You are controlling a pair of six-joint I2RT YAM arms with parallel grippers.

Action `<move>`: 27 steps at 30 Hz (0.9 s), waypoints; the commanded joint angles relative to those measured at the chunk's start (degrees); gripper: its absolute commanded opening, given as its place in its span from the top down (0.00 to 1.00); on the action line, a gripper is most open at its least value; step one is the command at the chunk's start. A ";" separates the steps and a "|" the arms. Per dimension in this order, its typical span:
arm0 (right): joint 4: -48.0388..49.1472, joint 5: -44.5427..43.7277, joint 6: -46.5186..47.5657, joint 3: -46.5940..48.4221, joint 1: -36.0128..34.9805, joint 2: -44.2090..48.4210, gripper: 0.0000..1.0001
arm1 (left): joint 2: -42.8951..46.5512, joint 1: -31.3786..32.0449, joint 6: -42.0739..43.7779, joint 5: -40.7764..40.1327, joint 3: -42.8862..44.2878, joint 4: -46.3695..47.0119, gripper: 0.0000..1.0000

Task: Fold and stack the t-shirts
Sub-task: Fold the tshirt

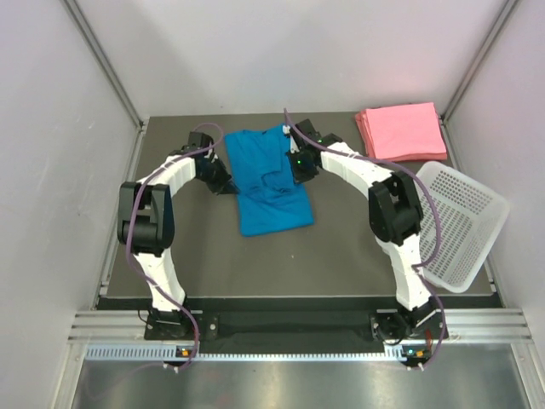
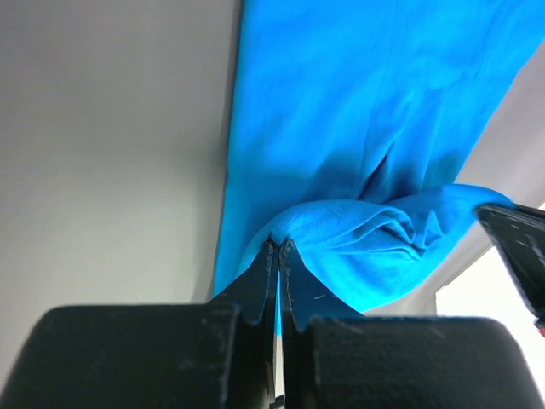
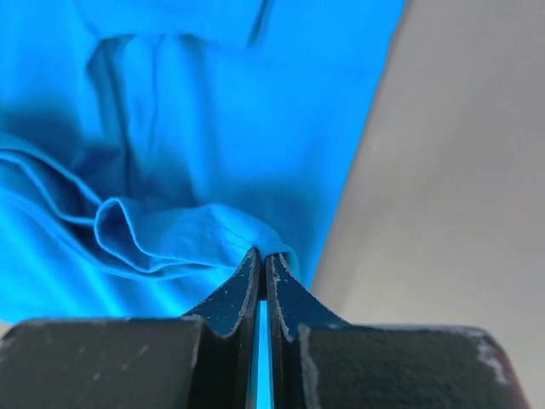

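My left fingers and right fingers pinch shut on the blue t-shirt, centre of the surface, arms bowed inward; from above the wrist hides only the right grip. Pink t-shirts lie folded at one o'clock.

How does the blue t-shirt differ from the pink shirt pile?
The bright blue cloth t-shirt lies wrinkled, partly folded; the pink cloth shirts sit folded in a neat pile. The left end effector and right end effector pinch the blue one; nothing touches the pink pile. Both are plain cloth.
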State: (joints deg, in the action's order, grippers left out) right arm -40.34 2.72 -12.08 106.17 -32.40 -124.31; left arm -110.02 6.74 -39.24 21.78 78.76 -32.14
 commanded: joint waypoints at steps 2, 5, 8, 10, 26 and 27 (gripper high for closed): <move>-3.08 -0.26 0.83 6.68 0.94 -2.77 1.00 | -2.13 -1.03 0.75 2.83 4.56 -0.73 1.00; -2.91 -0.78 0.39 8.09 1.81 -3.83 1.00 | -3.97 -1.64 0.31 3.18 5.52 -0.64 1.00; -2.99 -1.75 0.74 9.23 2.26 -4.36 1.00 | -4.94 -2.08 0.13 3.27 6.14 -0.73 1.00; -2.73 -2.19 1.00 9.58 2.52 -4.36 1.00 | -5.12 -2.35 0.31 3.01 6.67 -0.91 1.00; 2.01 0.36 0.74 13.45 3.84 -8.58 1.00 | -9.25 -3.84 0.31 3.53 10.71 -1.52 1.00; 2.45 0.01 0.74 13.10 3.84 -8.58 1.00 | -9.60 -3.93 0.40 3.62 11.23 -1.70 1.00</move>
State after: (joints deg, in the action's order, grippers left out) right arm -41.15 3.09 -11.70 117.08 -29.17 -132.55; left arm -119.02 3.53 -39.22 24.67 87.35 -33.56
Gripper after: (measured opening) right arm 0.010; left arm 0.012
